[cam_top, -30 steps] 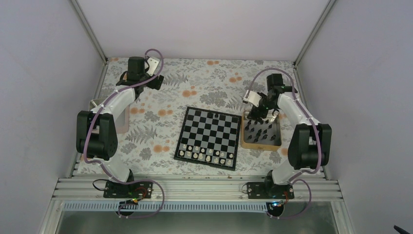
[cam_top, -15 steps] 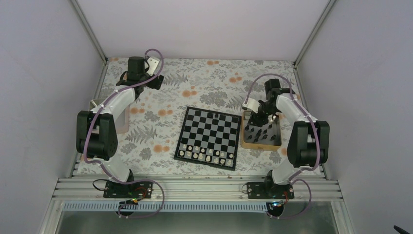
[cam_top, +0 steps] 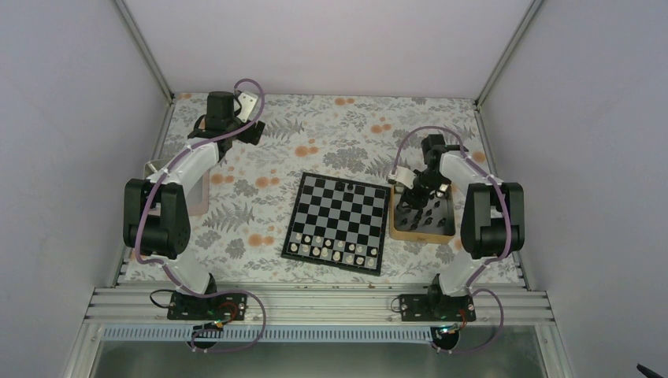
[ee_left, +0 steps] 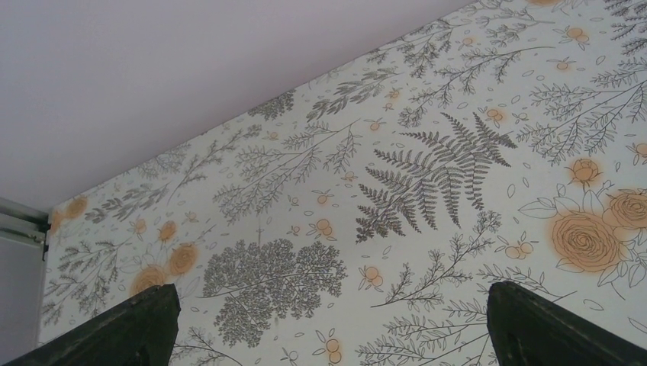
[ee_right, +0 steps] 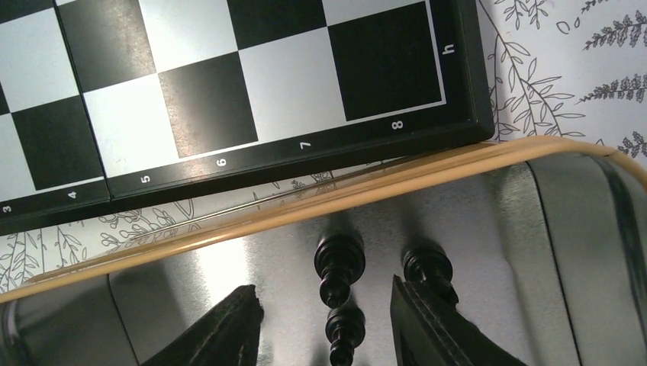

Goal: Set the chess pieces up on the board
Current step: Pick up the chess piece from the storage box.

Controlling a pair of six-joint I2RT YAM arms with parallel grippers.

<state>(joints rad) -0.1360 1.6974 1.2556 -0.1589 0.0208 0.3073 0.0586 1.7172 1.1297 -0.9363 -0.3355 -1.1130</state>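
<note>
The black-and-white board (cam_top: 346,213) lies mid-table, with two black pieces (cam_top: 340,186) on its far row. The other black chess pieces (cam_top: 424,213) stand in the tan-rimmed tray (cam_top: 423,235) to its right. My right gripper (cam_top: 415,193) is down inside that tray's far left corner. In the right wrist view its jaws (ee_right: 324,293) stand apart around two small black pieces (ee_right: 339,263), with a gap on each side. A third piece (ee_right: 427,267) stands just outside the right finger (ee_right: 427,328). My left gripper (cam_top: 256,130) hovers open over the floral cloth at the far left, with nothing between its fingers (ee_left: 328,305).
White chessmen (cam_top: 331,250) fill the board's two near rows. The board's edge (ee_right: 229,164) runs close along the tray rim (ee_right: 305,210). Another tan tray (cam_top: 198,193) sits at the left, partly hidden by the left arm. Walls enclose the table.
My right gripper has dropped into the tray towards its far left corner, and its jaws have narrowed around the black pieces. The left arm has not moved.
</note>
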